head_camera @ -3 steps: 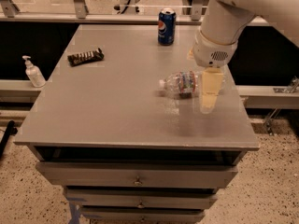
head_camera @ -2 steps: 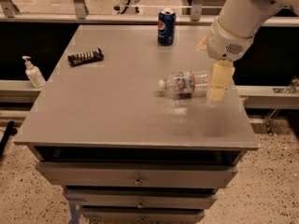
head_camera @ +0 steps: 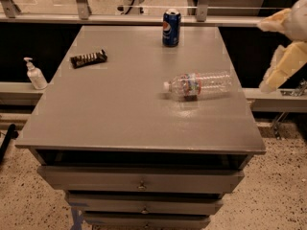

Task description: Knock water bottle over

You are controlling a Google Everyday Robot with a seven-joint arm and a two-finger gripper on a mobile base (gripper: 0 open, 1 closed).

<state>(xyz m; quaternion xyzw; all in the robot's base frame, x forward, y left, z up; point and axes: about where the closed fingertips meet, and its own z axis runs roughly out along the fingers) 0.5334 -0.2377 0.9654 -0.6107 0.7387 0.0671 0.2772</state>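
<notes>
The water bottle [head_camera: 197,86] is clear ribbed plastic with a white cap and a red, white and blue label. It lies on its side on the grey table top [head_camera: 120,109], right of centre, cap pointing left. My gripper [head_camera: 283,66] is at the right edge of the view, raised beyond the table's right side and apart from the bottle. It holds nothing that I can see.
A blue Pepsi can [head_camera: 171,27] stands upright at the table's back edge. A dark snack bar [head_camera: 88,58] lies at the back left. A white pump dispenser bottle [head_camera: 34,74] stands on a ledge left of the table. Drawers sit under the table top.
My gripper has moved up and to the right, away from the bottle and off the table. The bottle lies on its side and has not visibly moved.
</notes>
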